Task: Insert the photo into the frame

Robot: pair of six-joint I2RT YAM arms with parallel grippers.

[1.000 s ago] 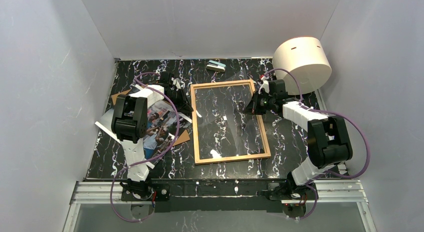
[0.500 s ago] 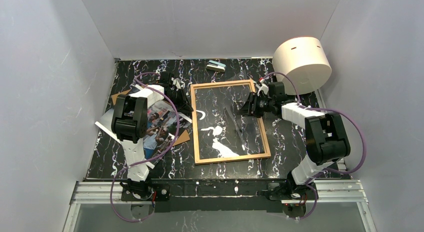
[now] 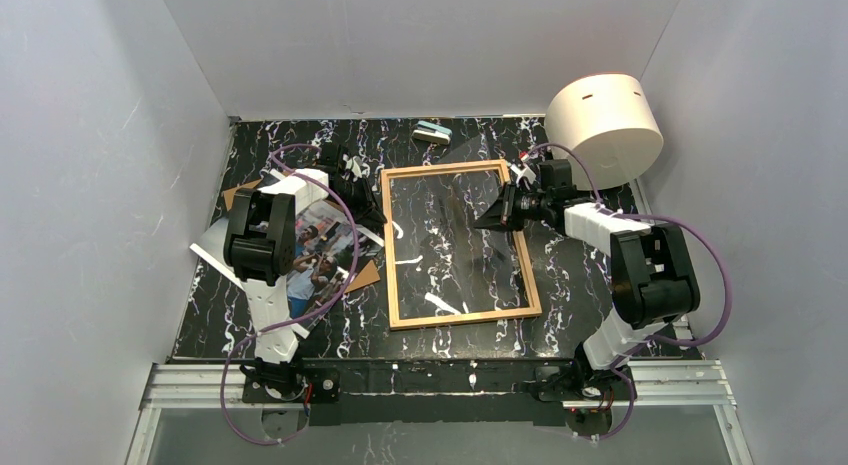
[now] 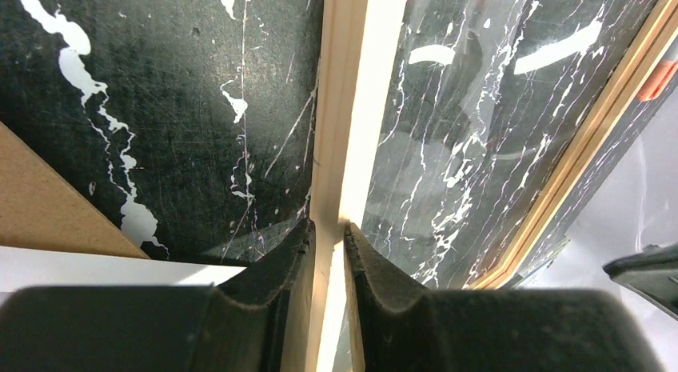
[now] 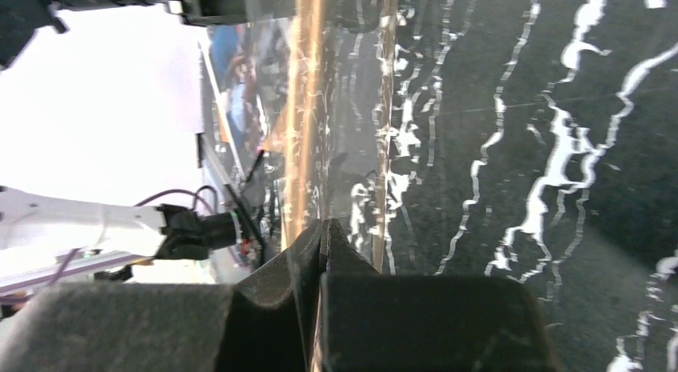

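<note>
Surface: black, white-veined table between white walls.
Frame: frame lies mid-table.
Left arm: elbow high, wrist low; left gripper pinches the frame's left wooden rail near its far corner.
Right arm: elbow raised, forearm pointing left; right gripper is closed narrowly on the glass pane edge.
Photo: photo lies face up left of the frame, under the left arm.

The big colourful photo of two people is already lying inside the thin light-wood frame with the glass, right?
No. The big colourful photo lies outside the thin light-wood frame, on the table to its left, partly under the left arm. The top view shows it: only black marbled table shows inside the frame.
</note>
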